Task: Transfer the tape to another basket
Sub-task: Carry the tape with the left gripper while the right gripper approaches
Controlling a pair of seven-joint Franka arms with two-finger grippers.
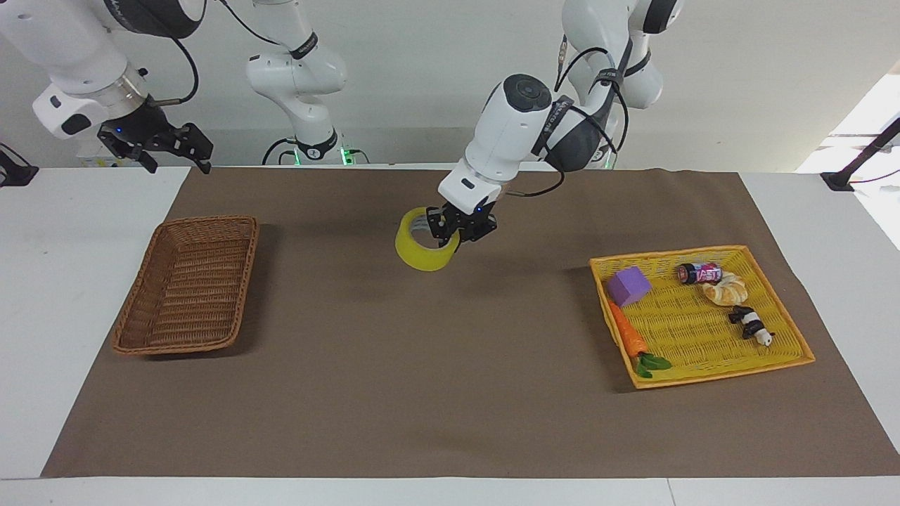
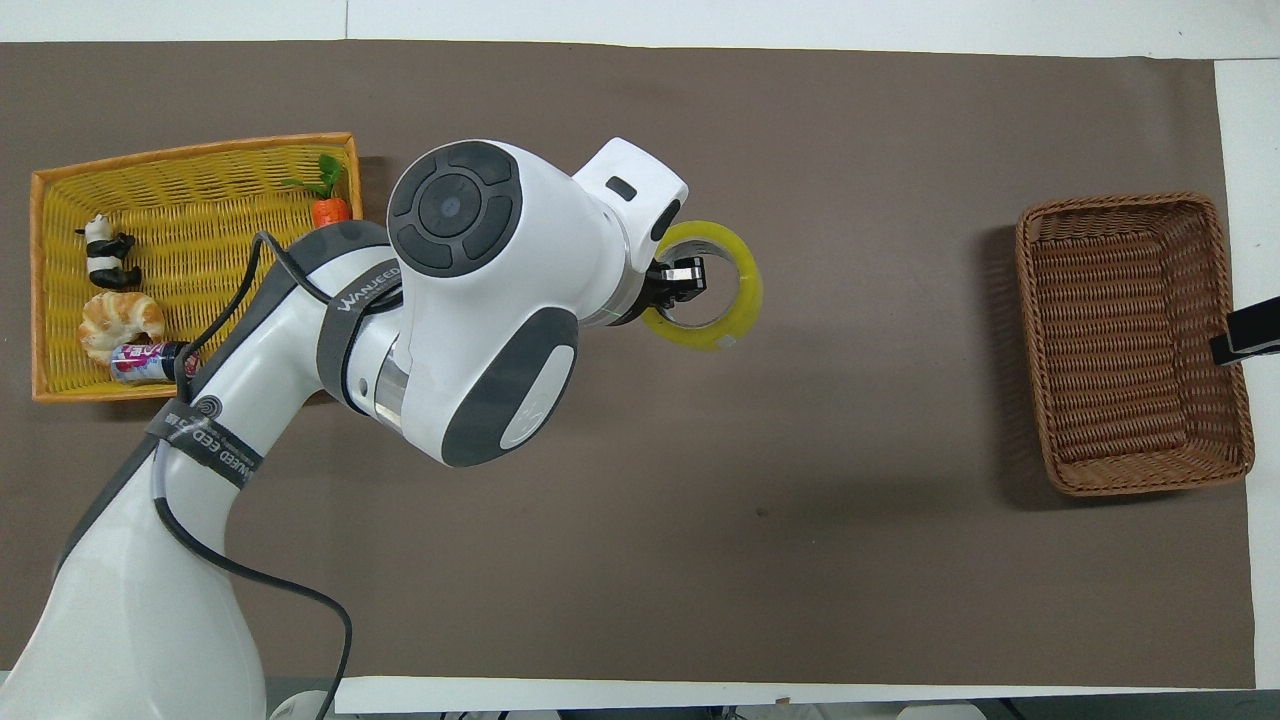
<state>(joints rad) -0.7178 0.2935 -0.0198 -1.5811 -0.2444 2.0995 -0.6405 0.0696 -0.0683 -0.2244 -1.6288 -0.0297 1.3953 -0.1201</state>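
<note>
- The tape (image 1: 422, 248) (image 2: 712, 300), a wide yellow roll with a pale core, hangs in the air over the bare middle of the brown mat (image 1: 450, 393) (image 2: 700, 520), between the two baskets and touching neither.
- The left claw (image 1: 450, 228) (image 2: 683, 285) pinches the tape by its wall, one finger inside the ring and one outside; the roll hangs tilted, its open hole facing partly upward.
- The left arm comes from its base and leans out over the mat, its white and grey wrist just above the roll.
- The brown wicker basket (image 1: 186, 284) (image 2: 1135, 345) sits well apart from the tape, toward the right arm's end of the worktop (image 1: 63, 281), and nothing shows inside it.
- The right claw (image 1: 165, 144) is raised over the white worktop edge near the mat's corner, near the brown wicker basket; its fingers are spread with nothing between them. This arm waits.
- The yellow basket (image 1: 787, 351) (image 2: 200, 150) lies well apart from the tape toward the left arm's end, flat on the mat.
- In the yellow basket: a purple block (image 1: 628, 285), a toy carrot (image 1: 628, 336) (image 2: 330, 205) along the rim closest to the tape, a small can (image 1: 699, 272) (image 2: 150, 361) on its side, a croissant (image 1: 726, 289) (image 2: 120, 322) beside the can, and a panda figure (image 1: 751, 325) (image 2: 108, 256).
</note>
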